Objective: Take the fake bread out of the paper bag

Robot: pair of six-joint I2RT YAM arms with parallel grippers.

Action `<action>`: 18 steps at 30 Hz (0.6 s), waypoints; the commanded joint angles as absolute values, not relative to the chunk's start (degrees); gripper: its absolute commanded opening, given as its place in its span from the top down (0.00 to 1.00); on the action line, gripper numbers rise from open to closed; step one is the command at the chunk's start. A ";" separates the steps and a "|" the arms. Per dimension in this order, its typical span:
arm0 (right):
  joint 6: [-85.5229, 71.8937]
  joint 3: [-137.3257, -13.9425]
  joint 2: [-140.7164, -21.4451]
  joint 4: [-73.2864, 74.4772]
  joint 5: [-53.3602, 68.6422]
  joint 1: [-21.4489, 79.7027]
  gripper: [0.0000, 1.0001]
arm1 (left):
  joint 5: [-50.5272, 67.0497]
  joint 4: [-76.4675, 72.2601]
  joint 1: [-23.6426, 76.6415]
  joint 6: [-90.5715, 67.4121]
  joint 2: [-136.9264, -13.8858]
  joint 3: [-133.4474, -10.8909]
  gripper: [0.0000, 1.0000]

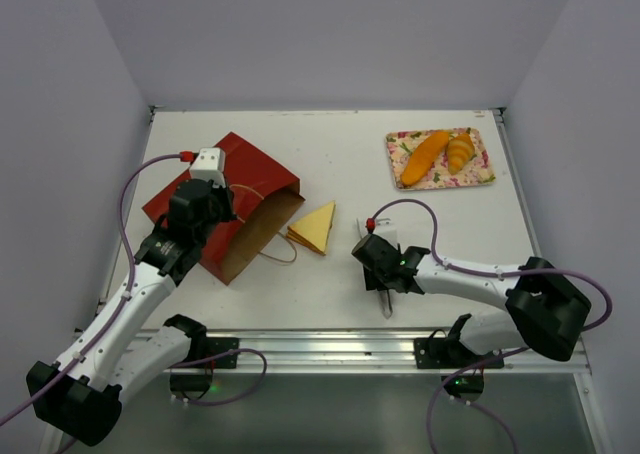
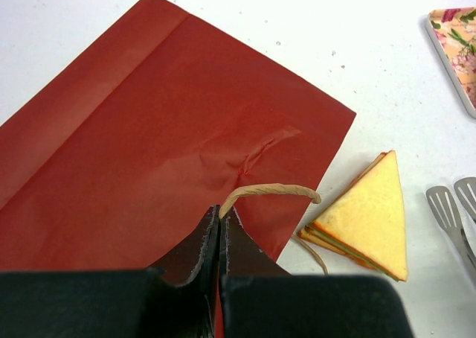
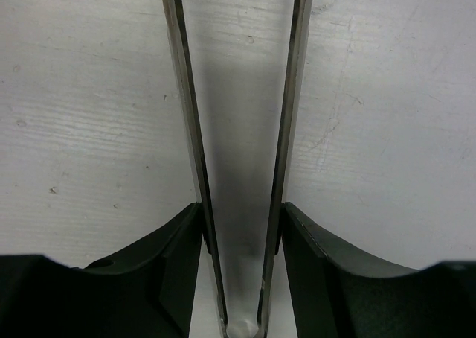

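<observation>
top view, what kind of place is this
Probably a robot lab cell: a white table boxed in by bare walls, a left arm and right arm bolted at its near edge, toy bread on a tray.

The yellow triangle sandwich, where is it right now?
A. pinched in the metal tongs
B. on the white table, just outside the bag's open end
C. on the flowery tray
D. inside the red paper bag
B: the yellow triangular sandwich lies on the white table beside the open end of the red paper bag, not on the pink-flowered tray and not in the metal tongs.
</observation>
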State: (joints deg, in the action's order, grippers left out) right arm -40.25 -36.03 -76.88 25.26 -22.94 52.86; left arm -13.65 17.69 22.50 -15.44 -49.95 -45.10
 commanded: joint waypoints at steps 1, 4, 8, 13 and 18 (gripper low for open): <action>-42.54 -35.16 -77.52 23.91 -22.68 52.91 0.50 | -13.18 15.64 21.97 -15.38 -49.04 -45.18 1.00; -42.71 -34.98 -77.34 23.82 -22.85 52.91 0.50 | -13.10 15.64 21.97 -15.47 -49.13 -45.26 1.00; -42.89 -34.98 -78.39 23.73 -22.41 52.91 0.50 | -13.10 15.73 21.97 -15.38 -49.04 -45.18 1.00; -43.33 -35.51 -81.38 23.64 -21.53 53.00 0.51 | -13.01 15.73 21.97 -15.38 -49.04 -45.18 1.00; -43.59 -35.68 -81.39 23.91 -21.62 52.91 0.55 | -13.01 15.65 21.97 -15.38 -48.69 -45.09 1.00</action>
State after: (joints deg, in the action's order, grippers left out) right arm -42.15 -36.77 -79.77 21.61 -22.81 52.86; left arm -13.61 17.69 22.50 -15.44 -49.80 -45.10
